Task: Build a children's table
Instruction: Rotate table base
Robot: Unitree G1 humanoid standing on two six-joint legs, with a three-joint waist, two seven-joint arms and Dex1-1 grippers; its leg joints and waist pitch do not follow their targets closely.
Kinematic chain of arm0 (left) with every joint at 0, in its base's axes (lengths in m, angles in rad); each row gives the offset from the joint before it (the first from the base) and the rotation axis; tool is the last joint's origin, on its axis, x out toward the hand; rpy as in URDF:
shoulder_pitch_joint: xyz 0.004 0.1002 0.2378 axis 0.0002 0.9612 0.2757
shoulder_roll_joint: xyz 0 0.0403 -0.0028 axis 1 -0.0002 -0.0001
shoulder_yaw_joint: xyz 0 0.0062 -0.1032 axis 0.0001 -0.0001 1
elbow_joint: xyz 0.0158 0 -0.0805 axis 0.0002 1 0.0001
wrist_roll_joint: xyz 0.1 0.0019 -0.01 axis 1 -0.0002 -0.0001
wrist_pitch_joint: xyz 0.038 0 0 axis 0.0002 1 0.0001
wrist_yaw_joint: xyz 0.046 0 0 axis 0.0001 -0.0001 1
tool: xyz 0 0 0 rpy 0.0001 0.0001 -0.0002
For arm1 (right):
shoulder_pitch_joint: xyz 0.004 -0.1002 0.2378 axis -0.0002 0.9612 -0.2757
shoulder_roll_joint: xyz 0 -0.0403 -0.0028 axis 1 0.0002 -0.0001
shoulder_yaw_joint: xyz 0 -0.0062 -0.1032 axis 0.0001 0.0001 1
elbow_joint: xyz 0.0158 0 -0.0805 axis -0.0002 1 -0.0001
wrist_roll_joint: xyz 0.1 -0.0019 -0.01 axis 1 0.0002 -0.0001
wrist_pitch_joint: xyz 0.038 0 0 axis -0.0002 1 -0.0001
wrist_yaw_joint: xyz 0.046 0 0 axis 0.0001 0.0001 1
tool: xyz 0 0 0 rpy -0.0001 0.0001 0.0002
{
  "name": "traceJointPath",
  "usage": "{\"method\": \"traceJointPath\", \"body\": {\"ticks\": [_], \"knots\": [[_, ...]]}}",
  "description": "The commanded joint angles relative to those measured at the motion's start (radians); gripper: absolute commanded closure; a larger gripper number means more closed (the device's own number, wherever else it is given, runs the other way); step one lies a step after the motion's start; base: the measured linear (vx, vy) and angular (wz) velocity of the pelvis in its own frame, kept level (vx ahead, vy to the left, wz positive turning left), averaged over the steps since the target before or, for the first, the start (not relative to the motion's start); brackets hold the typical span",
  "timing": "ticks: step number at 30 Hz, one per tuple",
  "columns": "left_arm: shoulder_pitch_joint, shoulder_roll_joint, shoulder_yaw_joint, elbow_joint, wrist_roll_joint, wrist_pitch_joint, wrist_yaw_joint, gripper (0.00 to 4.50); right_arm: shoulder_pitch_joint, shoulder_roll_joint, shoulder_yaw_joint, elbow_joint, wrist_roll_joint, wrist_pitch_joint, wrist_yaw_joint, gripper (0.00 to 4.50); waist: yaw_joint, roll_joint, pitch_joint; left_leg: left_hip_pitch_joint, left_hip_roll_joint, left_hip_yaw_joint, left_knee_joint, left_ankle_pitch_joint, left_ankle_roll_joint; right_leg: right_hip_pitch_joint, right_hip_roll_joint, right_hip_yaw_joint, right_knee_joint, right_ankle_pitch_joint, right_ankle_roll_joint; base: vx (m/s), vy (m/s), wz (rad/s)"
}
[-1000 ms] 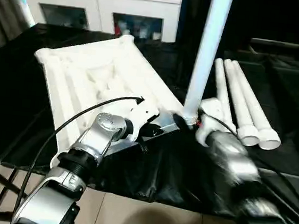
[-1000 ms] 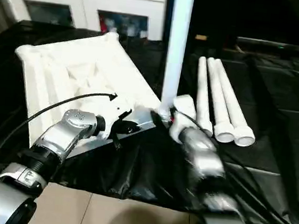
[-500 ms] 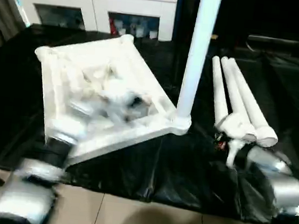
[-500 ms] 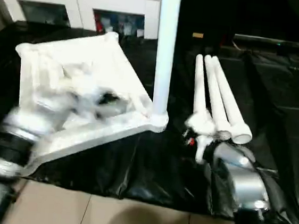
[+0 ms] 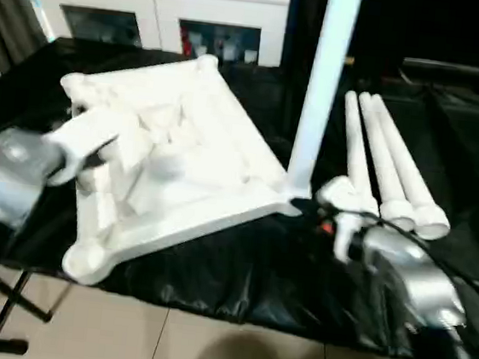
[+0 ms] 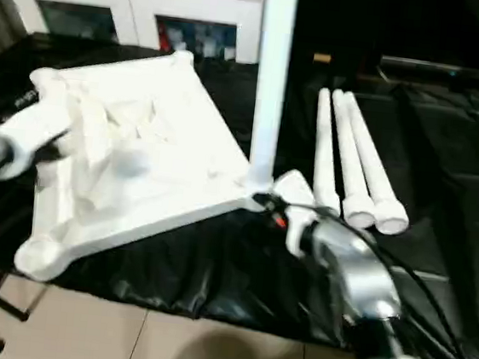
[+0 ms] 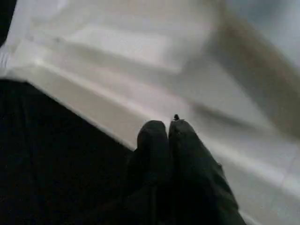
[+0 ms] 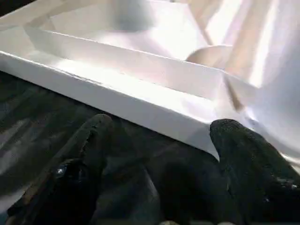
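The left gripper (image 7: 168, 129), jaws pressed together, hangs over the white tabletop's (image 7: 197, 70) edge beside black cloth (image 7: 47, 150).

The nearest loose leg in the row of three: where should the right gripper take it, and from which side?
Judging by its pose, grip the leftmost loose leg near its flared near end, coming down from above. The three lie side by side, apparently touching, so a side approach has no room; only the leg's left flank is free. The right gripper, open, sits by that end already, next to the upright leg in the tabletop.
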Motion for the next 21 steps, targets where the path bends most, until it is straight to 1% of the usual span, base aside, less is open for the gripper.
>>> {"method": "traceJointPath", "body": {"ticks": [1,2,3,5,6,7,8,9,10,11,12,13,14,15,16,17,18,19,20,21], "knots": [[0.012,0.024,-0.031,-0.003,0.026,0.009,-0.008,4.49,-0.025,0.005,0.019,0.038,-0.019,0.008,-0.018,1.15,0.001,0.008,-0.072,0.013,0.018,-0.007,-0.071,-0.200,0.029,0.057,-0.047,0.046,-0.057,-0.191,-0.238,0.000,0.000,0.00],[0.019,0.023,-0.034,-0.006,0.019,0.006,-0.023,4.50,-0.037,0.011,0.026,0.060,-0.026,0.005,-0.023,1.23,0.002,0.004,-0.072,0.008,0.017,-0.009,-0.073,-0.195,0.026,0.061,-0.050,0.046,-0.054,-0.193,-0.235,0.000,0.000,0.00],[0.024,0.019,-0.033,-0.008,0.011,0.003,-0.034,4.50,-0.043,0.013,0.028,0.072,-0.029,0.002,-0.026,1.36,0.002,0.005,-0.070,0.010,0.017,-0.007,-0.072,-0.201,0.026,0.059,-0.050,0.047,-0.057,-0.203,-0.233,0.000,0.000,0.00],[0.034,0.010,-0.040,-0.019,-0.011,-0.014,-0.071,4.50,-0.060,0.020,0.038,0.111,-0.043,-0.009,-0.026,1.55,0.002,0.006,-0.069,0.010,0.016,-0.007,-0.073,-0.217,0.019,0.060,-0.051,0.047,-0.060,-0.227,-0.229,0.000,0.000,0.00],[0.038,0.004,-0.053,-0.016,-0.020,-0.030,-0.095,4.50,-0.072,0.025,0.049,0.146,-0.061,-0.024,-0.033,1.57,0.002,0.001,-0.069,0.009,0.016,-0.008,-0.074,-0.224,0.017,0.060,-0.053,0.047,-0.061,-0.243,-0.226,0.000,0.000,0.00],[0.038,0.002,-0.062,-0.012,-0.021,-0.041,-0.109,4.50,-0.078,0.027,0.054,0.165,-0.071,-0.035,-0.038,1.68,0.002,-0.001,-0.067,0.009,0.016,-0.009,-0.075,-0.233,0.015,0.058,-0.054,0.047,-0.065,-0.271,-0.221,0.000,0.000,0.00],[0.039,0.002,-0.072,-0.009,-0.021,-0.050,-0.120,4.50,-0.086,0.031,0.059,0.189,-0.082,-0.048,-0.044,1.68,0.000,-0.001,-0.066,0.011,0.016,-0.008,-0.075,-0.252,0.012,0.056,-0.055,0.047,-0.068,-0.297,-0.214,0.000,0.000,0.00],[0.037,-0.001,-0.082,-0.002,-0.022,-0.060,-0.133,4.50,-0.097,0.040,0.058,0.219,-0.086,-0.056,-0.052,1.83,-0.001,-0.001,-0.066,0.010,0.015,-0.009,-0.075,-0.257,0.010,0.058,-0.054,0.047,-0.068,-0.307,-0.209,0.000,0.000,0.00],[0.035,-0.001,-0.098,0.004,-0.020,-0.074,-0.152,4.50,-0.110,0.048,0.058,0.248,-0.094,-0.068,-0.066,1.95,-0.004,-0.002,-0.065,0.009,0.015,-0.011,-0.077,-0.272,0.009,0.057,-0.056,0.046,-0.072,-0.336,-0.201,0.000,0.000,0.00],[0.034,0.002,-0.118,0.009,-0.019,-0.085,-0.181,4.50,-0.129,0.059,0.058,0.288,-0.104,-0.079,-0.087,2.00,-0.006,-0.002,-0.063,0.008,0.015,-0.012,-0.078,-0.280,0.006,0.058,-0.056,0.045,-0.073,-0.354,-0.195,0.000,0.000,0.00],[0.034,0.005,-0.134,0.013,-0.021,-0.093,-0.208,4.50,-0.142,0.065,0.061,0.316,-0.112,-0.087,-0.102,2.02,-0.011,0.001,-0.059,0.010,0.014,-0.013,-0.080,-0.310,0.000,0.054,-0.055,0.043,-0.079,-0.405,-0.181,0.000,0.000,0.00],[0.034,0.007,-0.139,0.013,-0.023,-0.094,-0.218,4.50,-0.146,0.067,0.063,0.324,-0.114,-0.088,-0.105,2.05,-0.011,0.000,-0.059,0.013,0.013,-0.015,-0.080,-0.327,-0.002,0.053,-0.057,0.041,-0.083,-0.440,-0.172,0.000,0.000,0.00],[0.036,0.019,-0.165,0.010,-0.014,-0.107,-0.251,4.50,-0.162,0.077,0.060,0.354,-0.119,-0.103,-0.123,2.14,-0.009,0.001,-0.059,0.026,0.014,-0.014,-0.078,-0.352,-0.007,0.045,-0.060,0.044,-0.092,-0.486,-0.155,0.000,0.000,0.00],[0.038,0.024,-0.176,0.007,-0.011,-0.112,-0.268,4.50,-0.170,0.082,0.058,0.368,-0.121,-0.110,-0.131,2.14,-0.011,0.000,-0.056,0.024,0.014,-0.015,-0.080,-0.361,-0.006,0.045,-0.059,0.044,-0.093,-0.497,-0.154,0.000,0.000,0.00],[0.046,0.041,-0.204,-0.016,-0.018,-0.123,-0.334,4.50,-0.193,0.096,0.050,0.405,-0.125,-0.131,-0.160,2.40,-0.013,0.003,-0.053,0.024,0.014,-0.019,-0.082,-0.383,-0.009,0.047,-0.060,0.041,-0.095,-0.532,-0.144,0.000,0.000,0.00],[0.048,0.043,-0.206,-0.020,-0.020,-0.124,-0.343,4.50,-0.196,0.098,0.050,0.410,-0.126,-0.134,-0.164,2.44,-0.014,0.002,-0.052,0.026,0.015,-0.019,-0.083,-0.393,-0.010,0.046,-0.061,0.040,-0.098,-0.548,-0.138,0.000,0.000,0.00],[0.051,0.045,-0.212,-0.030,-0.025,-0.125,-0.364,4.50,-0.204,0.101,0.048,0.424,-0.127,-0.142,-0.174,2.46,-0.016,0.005,-0.053,0.027,0.015,-0.021,-0.083,-0.404,-0.016,0.046,-0.061,0.039,-0.098,-0.555,-0.131,0.000,0.000,0.00],[0.059,0.048,-0.222,-0.052,-0.040,-0.132,-0.407,4.50,-0.222,0.111,0.042,0.455,-0.130,-0.159,-0.199,2.53,-0.018,0.005,-0.054,0.026,0.015,-0.024,-0.084,-0.407,-0.019,0.048,-0.062,0.038,-0.096,-0.551,-0.131,0.000,0.000,0.00],[0.060,0.048,-0.224,-0.057,-0.044,-0.135,-0.415,4.50,-0.225,0.113,0.041,0.461,-0.130,-0.163,-0.204,2.67,-0.021,0.006,-0.053,0.025,0.016,-0.024,-0.086,-0.416,-0.020,0.048,-0.059,0.037,-0.096,-0.554,-0.130,0.000,0.000,0.00],[0.063,0.046,-0.229,-0.073,-0.062,-0.135,-0.444,4.50,-0.240,0.124,0.033,0.489,-0.133,-0.182,-0.225,2.81,-0.020,0.007,-0.053,0.027,0.016,-0.023,-0.085,-0.420,-0.020,0.046,-0.060,0.037,-0.097,-0.555,-0.131,0.000,0.000,0.00]]}}
